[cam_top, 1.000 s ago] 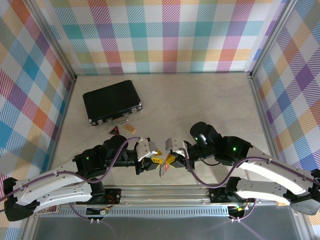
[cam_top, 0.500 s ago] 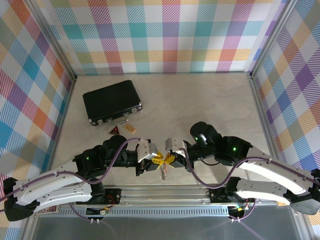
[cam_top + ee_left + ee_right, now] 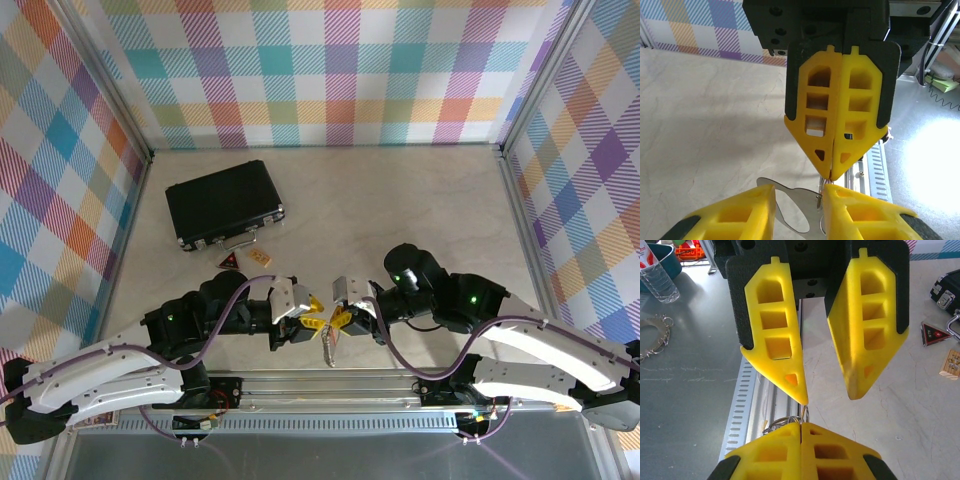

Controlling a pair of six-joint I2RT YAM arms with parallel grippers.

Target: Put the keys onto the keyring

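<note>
Silver wire loops of the keyring (image 3: 786, 421) are seen at the tips of the right gripper (image 3: 339, 320), whose jaws are pressed together on them. The left gripper (image 3: 312, 323) is held tip to tip against it with its jaws standing apart. A flat silver piece (image 3: 796, 202), probably part of the key, lies between its fingers but is not clamped. The key (image 3: 328, 348) hangs just under the two grippers, near the table's front edge. Compared with half a second ago, the left jaws are open just as wide and the grippers have barely moved. It is judged that a threading attempt is under way. Whether the key is already on the keyring cannot be told.
</note>
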